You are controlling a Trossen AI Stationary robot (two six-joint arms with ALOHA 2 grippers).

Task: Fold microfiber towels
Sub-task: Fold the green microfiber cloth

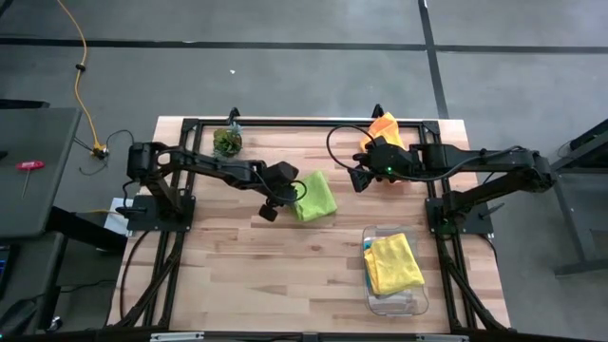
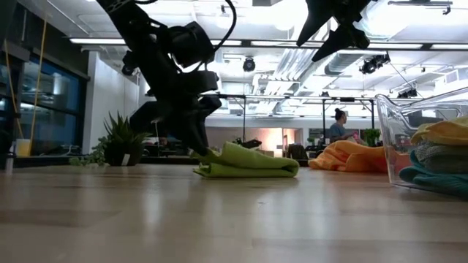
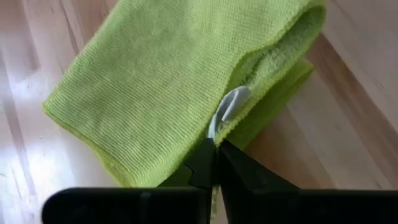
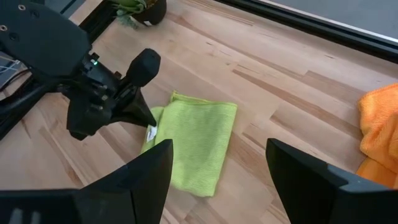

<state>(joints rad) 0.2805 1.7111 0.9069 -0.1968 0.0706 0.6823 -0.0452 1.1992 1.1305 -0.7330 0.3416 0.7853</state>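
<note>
On the counter the folded lime green towel lies mid-counter, long axis running near-to-far, the left gripper pinching its left-side edge (apparently at the tag) while the right gripper hovers wide-fingered just beyond.

Lime green towel: a bright yellow-green knit is shown, with a small white tag at its edge. Orange towel: a saturated orange is seen. Yellow towel: a strong yellow is displayed, laid over teal cloth inside a clear plastic bin. Table: pale wood planks with a light grain are presented, framed in black. Left gripper and right gripper: both are finished in black. Plant: dark green is shown.
</note>
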